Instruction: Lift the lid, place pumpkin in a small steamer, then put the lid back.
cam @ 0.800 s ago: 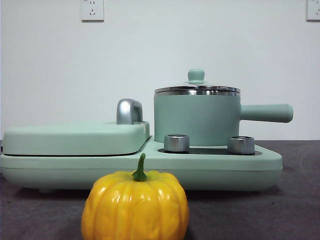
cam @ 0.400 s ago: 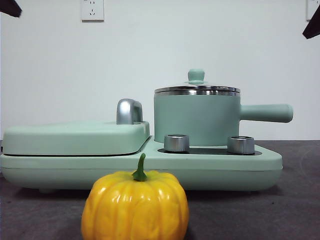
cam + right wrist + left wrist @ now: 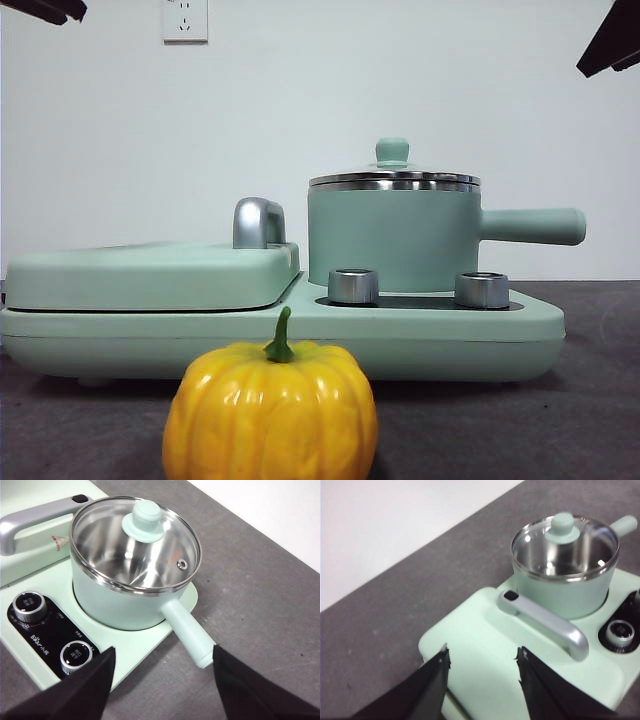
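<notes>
Lid [image 3: 136, 542] on small steamer [image 3: 120, 607], pumpkin [image 3: 270, 410] in front (untouched), both grippers agape

Pumpkin [image 3: 270, 412] sits on the table [image 3: 590, 400] up front, w/ the appliance base [image 3: 440, 335] right behind it. Small steamer [image 3: 393, 238] stands on the base's right half — lid [image 3: 393, 172] on top. Griddle cover [image 3: 150, 275] lies on the left half, two knobs [image 3: 353, 286] in front of the steamer.
</notes>
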Robot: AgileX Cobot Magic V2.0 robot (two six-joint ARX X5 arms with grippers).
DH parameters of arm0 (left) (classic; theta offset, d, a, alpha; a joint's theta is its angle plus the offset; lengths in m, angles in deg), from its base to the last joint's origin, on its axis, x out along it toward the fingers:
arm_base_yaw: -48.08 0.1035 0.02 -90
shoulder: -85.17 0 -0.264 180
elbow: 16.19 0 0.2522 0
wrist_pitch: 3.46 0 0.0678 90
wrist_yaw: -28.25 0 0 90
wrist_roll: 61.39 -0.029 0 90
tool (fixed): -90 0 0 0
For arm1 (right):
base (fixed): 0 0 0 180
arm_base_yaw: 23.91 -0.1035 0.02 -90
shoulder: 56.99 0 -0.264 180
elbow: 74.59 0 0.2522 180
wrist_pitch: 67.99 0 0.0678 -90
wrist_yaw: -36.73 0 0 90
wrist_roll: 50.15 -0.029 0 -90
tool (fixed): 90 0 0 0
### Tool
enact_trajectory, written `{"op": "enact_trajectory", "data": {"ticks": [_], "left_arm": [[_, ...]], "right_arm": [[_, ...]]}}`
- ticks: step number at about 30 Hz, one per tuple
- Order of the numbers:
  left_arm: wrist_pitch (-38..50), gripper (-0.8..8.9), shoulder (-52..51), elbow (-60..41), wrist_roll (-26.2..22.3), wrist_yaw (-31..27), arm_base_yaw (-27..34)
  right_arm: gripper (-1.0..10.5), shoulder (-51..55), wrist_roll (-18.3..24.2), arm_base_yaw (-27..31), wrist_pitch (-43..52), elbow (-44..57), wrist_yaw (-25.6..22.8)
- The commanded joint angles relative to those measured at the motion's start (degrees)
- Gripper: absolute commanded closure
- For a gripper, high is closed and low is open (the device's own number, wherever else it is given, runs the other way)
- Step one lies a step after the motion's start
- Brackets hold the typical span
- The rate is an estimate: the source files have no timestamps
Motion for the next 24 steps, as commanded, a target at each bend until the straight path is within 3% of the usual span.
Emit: {"op": "enact_trajectory", "data": {"ticks": [1, 12, 24], "left_arm": [[1.7, 5.87, 0.4, 1.5, 1.6, 0.2, -1.0], [7.1, 5.87, 5.7, 1.5, 1.6, 0.2, -9.0], [31.4, 5.87, 24.2, 1.5, 12.5, 0.2, -17.0]], "right_arm": [[6.3, -0.2, 0.5, -0.3, 0.9, -1.0, 0.0], [6.3, -0.1, -1.8, -0.7, 3.7, -1.0, 0.0], [6.3, -0.2, -2.8, -0.7, 4.2, -1.0, 0.0]]}}
